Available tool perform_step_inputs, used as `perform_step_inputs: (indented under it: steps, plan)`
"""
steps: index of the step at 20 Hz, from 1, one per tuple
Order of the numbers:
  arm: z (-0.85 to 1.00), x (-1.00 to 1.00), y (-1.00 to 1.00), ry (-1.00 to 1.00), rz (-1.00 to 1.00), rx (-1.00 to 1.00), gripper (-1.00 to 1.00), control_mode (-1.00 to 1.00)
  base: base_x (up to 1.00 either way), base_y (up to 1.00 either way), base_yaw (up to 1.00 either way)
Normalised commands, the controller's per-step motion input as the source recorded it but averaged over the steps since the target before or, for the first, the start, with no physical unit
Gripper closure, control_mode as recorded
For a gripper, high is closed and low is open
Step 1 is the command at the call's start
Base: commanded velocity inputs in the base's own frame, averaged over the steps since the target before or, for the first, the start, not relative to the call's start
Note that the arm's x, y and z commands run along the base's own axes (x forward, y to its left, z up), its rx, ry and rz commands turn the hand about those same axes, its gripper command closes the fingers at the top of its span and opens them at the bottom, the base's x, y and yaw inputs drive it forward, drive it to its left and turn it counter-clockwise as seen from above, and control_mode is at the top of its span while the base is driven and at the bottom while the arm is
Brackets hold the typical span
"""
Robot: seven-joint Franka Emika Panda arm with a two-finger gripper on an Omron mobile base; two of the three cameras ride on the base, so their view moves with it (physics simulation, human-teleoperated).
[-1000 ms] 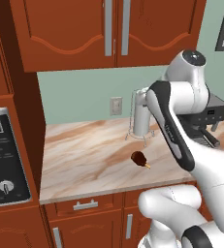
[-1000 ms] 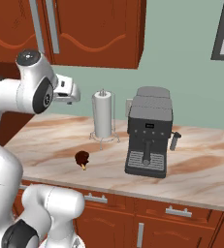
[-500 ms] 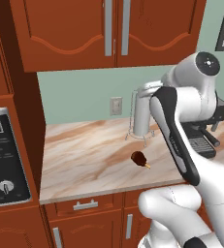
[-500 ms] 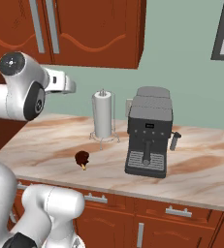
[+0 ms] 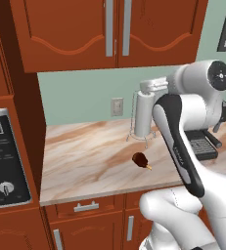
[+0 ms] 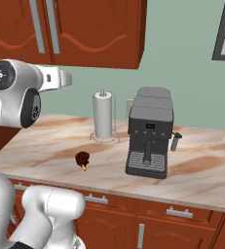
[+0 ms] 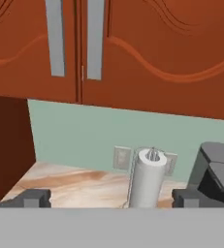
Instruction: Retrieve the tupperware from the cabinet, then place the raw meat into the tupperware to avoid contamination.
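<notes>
Gripper [image 7: 111,198] seen from the hand camera: fingertips [image 7: 33,197] wide apart, nothing between them, facing the cabinet [image 7: 133,43], whose two doors are closed with handles side by side. Base views add the raw meat [image 5: 140,159], lying alone on the counter [image 5: 85,161] near its front edge, in front of the paper-towel roll [image 6: 103,115]. Coffee machine [image 6: 149,131] stands well right of it.

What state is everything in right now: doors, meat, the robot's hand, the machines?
cabinet: both doors shut.
raw meat: lying bare on the counter, untouched.
end effector: open, empty, facing the cabinet doors.
paper-towel roll: upright on its stand.
coffee machine: standing on the counter, nothing under its spout.
drawer: shut.
</notes>
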Motion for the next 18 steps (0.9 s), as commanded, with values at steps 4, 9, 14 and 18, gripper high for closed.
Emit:
perform_step_inputs:
  steps: [4, 9, 14, 18]
  plan:
    - [0.31, 0.00, 0.00, -0.19, 0.02, 0.00, -1.00, -1.00, 0.00, 0.00, 0.00]
    - [0.38, -0.01, 0.12, -0.19, 0.01, 0.00, -1.00, -1.00, 0.00, 0.00, 0.00]
    - [0.40, 0.00, 0.14, -0.18, 0.01, 0.00, -1.00, -1.00, 0.00, 0.00, 0.00]
    - [0.34, 0.00, 0.10, -0.15, 0.01, 0.00, -1.00, -1.00, 0.00, 0.00, 0.00]
